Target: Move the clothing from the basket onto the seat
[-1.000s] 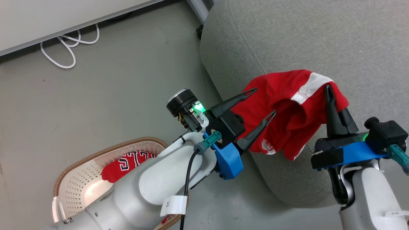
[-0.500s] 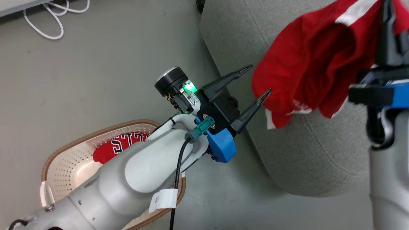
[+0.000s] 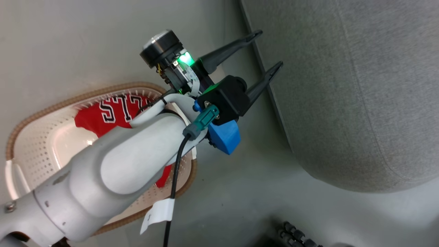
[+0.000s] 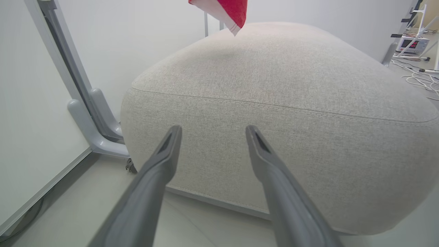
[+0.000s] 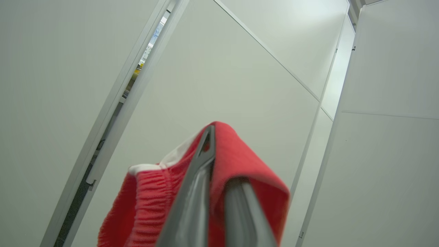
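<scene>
The basket [image 3: 44,109] stands on the floor at the lower left, with red clothing bearing white letters [image 3: 113,111] in it, partly hidden by my left forearm. Above the floor, between the basket and the grey seat [image 3: 360,85], my left gripper [image 3: 267,49] is open and empty. In the left wrist view its fingers [image 4: 212,129] point at the side of the seat [image 4: 274,85]. A red and white corner of another garment [image 4: 229,10] hangs above the seat top. My right gripper [image 5: 221,157] is shut on this red garment [image 5: 151,202], held high before wall panels.
A grey partition foot [image 4: 92,116] and a small caster [image 4: 130,167] stand at the seat's far left. Cables [image 4: 422,79] lie on the floor beyond the seat on the right. A dark ribbed part [image 3: 295,233] shows at the bottom of the head view.
The head camera has swung, so the whole picture shifted. My right gripper has lifted the red garment off the seat's edge and up out of the head view. The left gripper stays open.
</scene>
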